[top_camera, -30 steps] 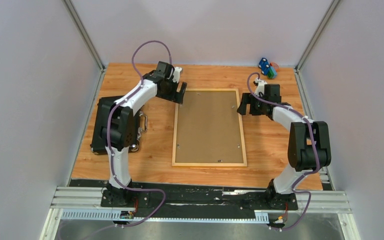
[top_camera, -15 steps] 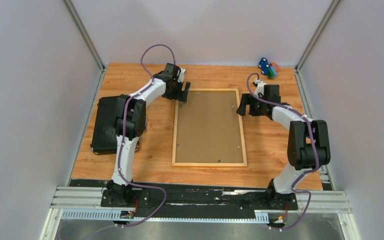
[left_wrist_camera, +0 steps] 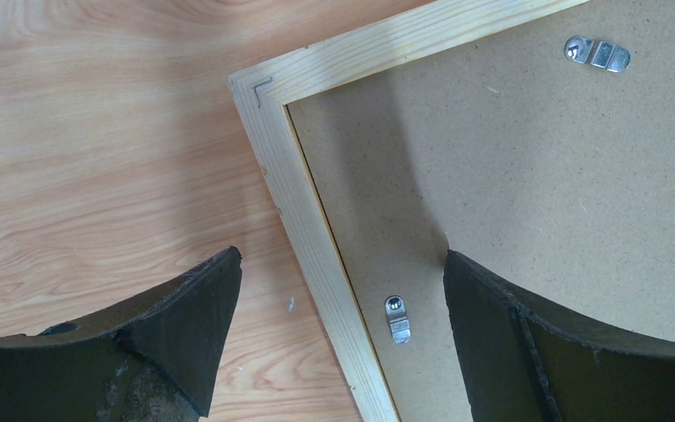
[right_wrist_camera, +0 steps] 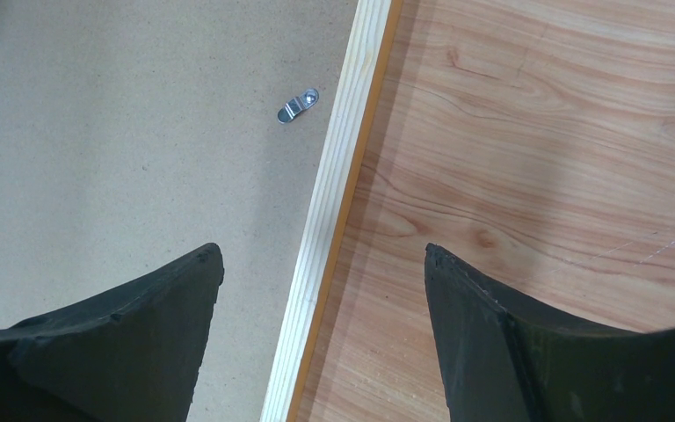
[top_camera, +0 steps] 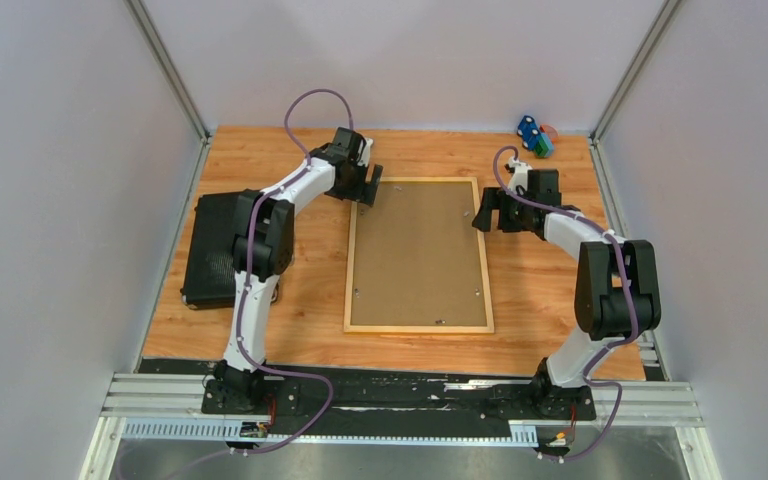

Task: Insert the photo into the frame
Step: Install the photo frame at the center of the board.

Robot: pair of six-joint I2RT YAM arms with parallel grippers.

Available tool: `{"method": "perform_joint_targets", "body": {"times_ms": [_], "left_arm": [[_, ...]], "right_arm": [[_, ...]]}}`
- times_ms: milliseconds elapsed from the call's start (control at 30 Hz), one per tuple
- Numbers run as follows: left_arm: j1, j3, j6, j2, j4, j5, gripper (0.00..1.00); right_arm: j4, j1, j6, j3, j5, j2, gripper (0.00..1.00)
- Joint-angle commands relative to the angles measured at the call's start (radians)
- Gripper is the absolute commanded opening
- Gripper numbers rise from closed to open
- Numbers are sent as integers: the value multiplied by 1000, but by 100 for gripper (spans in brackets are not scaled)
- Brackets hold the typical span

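The frame lies face down in the middle of the table, with a brown backing board filling it. The photo is hidden. My left gripper is open at the frame's far left corner. In the left wrist view its fingers straddle the left rail, and a metal tab lies flat on the board between them. My right gripper is open too, over the right rail near the far end. Its fingers stand either side of that rail, with another tab ahead.
A black rectangular case lies at the table's left edge, beside the left arm. Small blue and green toys sit in the far right corner. Grey walls close in the table on three sides.
The left arm has stretched out and carried its gripper slightly right, onto the frame's far left corner. The right arm has not moved.
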Motion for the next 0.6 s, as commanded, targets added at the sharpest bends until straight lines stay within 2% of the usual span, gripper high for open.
{"method": "perform_joint_targets", "body": {"times_ms": [0,300,567], "left_arm": [[-17,-40,-15,-2,-19,-13,93],[-15,-80,-21,-12,-21,-1,93],[-15,-45,-20,-71,-45,53,96]], "right_arm": [[18,-1,5,40,-16,12,82],[17,-2,2,40,-14,8,82],[17,-1,1,42,-11,19,82]]}}
